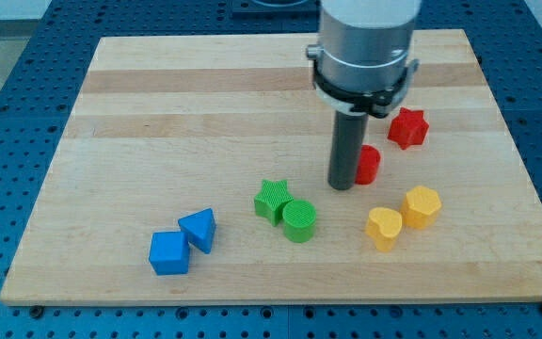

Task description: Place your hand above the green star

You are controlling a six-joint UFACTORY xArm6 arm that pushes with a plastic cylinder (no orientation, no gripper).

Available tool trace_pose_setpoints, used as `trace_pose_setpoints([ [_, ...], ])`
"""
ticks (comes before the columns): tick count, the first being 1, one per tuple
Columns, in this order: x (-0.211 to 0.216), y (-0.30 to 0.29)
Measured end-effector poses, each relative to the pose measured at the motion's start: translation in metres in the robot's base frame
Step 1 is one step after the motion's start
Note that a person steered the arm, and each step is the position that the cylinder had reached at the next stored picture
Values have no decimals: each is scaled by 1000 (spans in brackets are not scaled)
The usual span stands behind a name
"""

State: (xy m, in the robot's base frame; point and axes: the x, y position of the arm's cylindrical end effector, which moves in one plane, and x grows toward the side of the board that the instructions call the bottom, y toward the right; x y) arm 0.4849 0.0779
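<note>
The green star [272,200] lies on the wooden board [158,113] a little below the middle, touching a green cylinder [299,221] on its lower right. My tip [342,185] stands on the board to the upper right of the green star, about a block's width away. A red block [369,164] sits right beside the rod on its right, partly hidden by it.
A red star [407,127] lies at the view's right. Two yellow blocks [384,227] [422,206] sit at the lower right. A blue cube [168,252] and a blue triangular block [199,230] sit at the lower left. The blue perforated table surrounds the board.
</note>
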Motion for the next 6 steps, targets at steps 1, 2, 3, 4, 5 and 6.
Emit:
trace_pose_setpoints([
  [1,-7,21],
  [2,-13,34],
  [3,-13,35],
  [4,-12,28],
  [5,-6,-18],
  [6,-1,-65],
])
